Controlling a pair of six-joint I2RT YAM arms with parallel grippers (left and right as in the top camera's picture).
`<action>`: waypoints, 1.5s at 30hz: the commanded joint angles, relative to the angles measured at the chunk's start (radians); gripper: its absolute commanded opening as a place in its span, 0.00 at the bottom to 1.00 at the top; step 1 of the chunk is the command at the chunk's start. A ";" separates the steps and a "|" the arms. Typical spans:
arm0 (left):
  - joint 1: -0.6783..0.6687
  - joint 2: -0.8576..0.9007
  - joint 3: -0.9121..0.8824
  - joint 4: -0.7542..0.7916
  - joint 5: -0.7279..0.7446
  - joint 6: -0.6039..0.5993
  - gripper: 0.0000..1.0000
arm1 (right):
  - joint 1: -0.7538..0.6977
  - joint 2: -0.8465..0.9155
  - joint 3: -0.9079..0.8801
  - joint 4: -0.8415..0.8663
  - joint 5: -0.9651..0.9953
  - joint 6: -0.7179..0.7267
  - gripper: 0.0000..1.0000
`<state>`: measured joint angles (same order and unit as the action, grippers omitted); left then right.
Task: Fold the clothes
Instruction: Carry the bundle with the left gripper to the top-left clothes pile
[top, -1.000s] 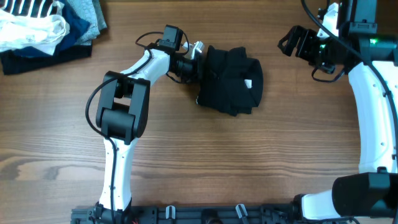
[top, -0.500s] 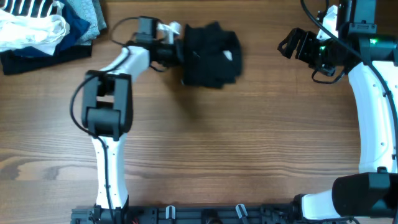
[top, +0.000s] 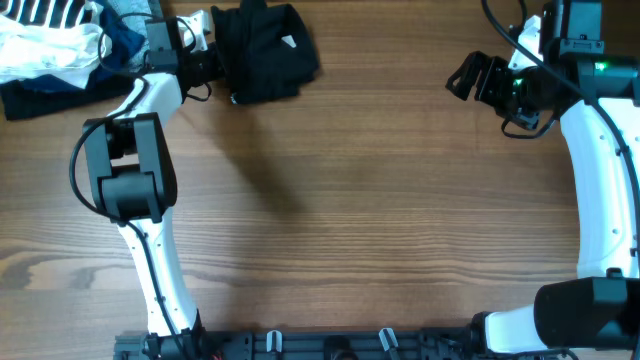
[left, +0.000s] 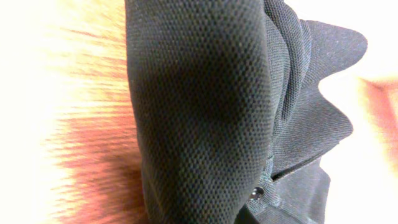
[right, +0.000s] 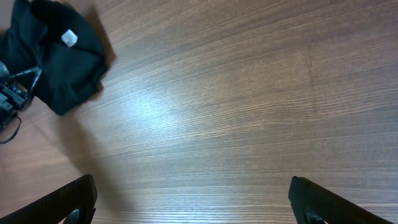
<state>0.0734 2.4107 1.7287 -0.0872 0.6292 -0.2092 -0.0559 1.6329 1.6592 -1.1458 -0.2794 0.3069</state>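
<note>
The clothes (top: 265, 40), a bundled black garment with a small white logo (top: 288, 41), lie at the table's far left-centre edge. My left gripper (top: 215, 55) is shut on the bundle's left side. In the left wrist view the black mesh fabric (left: 199, 112) covers the middle of the frame and hides the fingers. The right wrist view shows the garment (right: 56, 56) far off at its top left. My right gripper (top: 462, 75) hovers open at the far right, well away from the garment. Only bare wood shows between its fingers (right: 68, 202).
A heap of white, striped, light-blue and navy garments (top: 70, 40) sits in the far left corner, just left of the left gripper. The left arm (top: 125, 170) stretches up the left side. The right arm (top: 600, 180) stands along the right edge.
The left gripper has dragged the black garment from the table's upper middle to the far left, close to the heap. The right arm has not moved.
</note>
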 joint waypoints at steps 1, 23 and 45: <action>0.023 0.011 0.074 0.009 -0.090 0.102 0.04 | 0.003 0.013 0.001 -0.014 0.014 0.010 1.00; 0.206 0.011 0.568 -0.210 -0.089 0.100 0.04 | 0.003 0.013 0.001 -0.041 0.015 0.009 1.00; 0.310 -0.085 0.604 -0.254 -0.286 -0.092 0.04 | 0.003 0.013 0.001 -0.052 0.014 0.011 1.00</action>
<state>0.3546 2.4096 2.2925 -0.3553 0.3729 -0.2207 -0.0559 1.6329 1.6592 -1.1969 -0.2790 0.3103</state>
